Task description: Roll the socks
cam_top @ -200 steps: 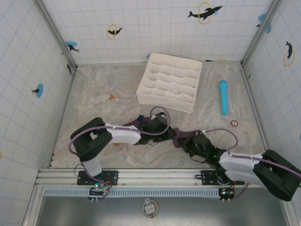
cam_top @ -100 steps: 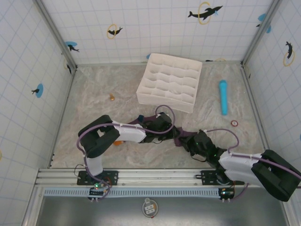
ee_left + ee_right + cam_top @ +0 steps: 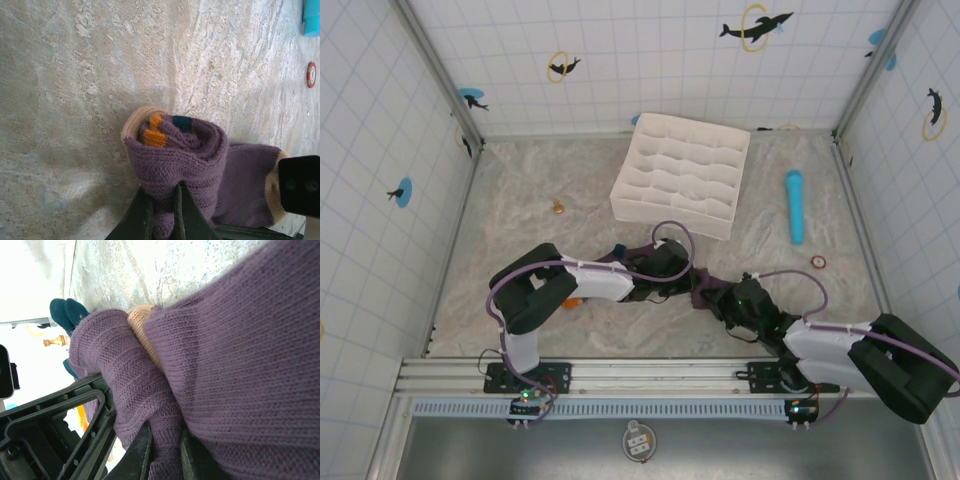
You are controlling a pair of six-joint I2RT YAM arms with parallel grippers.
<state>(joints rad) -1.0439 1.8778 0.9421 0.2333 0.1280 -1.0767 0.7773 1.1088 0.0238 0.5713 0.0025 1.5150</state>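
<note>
The purple ribbed socks (image 3: 180,155) lie on the sandy floor, one end wound into a thick roll showing orange toe (image 3: 154,134), dark teal heel (image 3: 183,122) and a tan edge. My left gripper (image 3: 162,202) is shut, pinching the roll's lower fold. The unrolled part stretches right to my right gripper (image 3: 165,445), which is shut on a bunch of the purple sock (image 3: 220,365) beside a tan heel (image 3: 144,326). In the top view the left gripper (image 3: 670,266) and right gripper (image 3: 728,298) sit close together with sock (image 3: 702,291) between them.
A white divided organizer box (image 3: 682,175) stands behind the grippers. A light blue cylinder (image 3: 794,205) and a small red ring (image 3: 818,262) lie to the right. A small brass object (image 3: 559,207) sits back left. Tiled walls enclose the floor.
My left gripper has travelled right with the sock roll, closing on the right gripper. The right gripper has stayed in place and still holds the sock.
</note>
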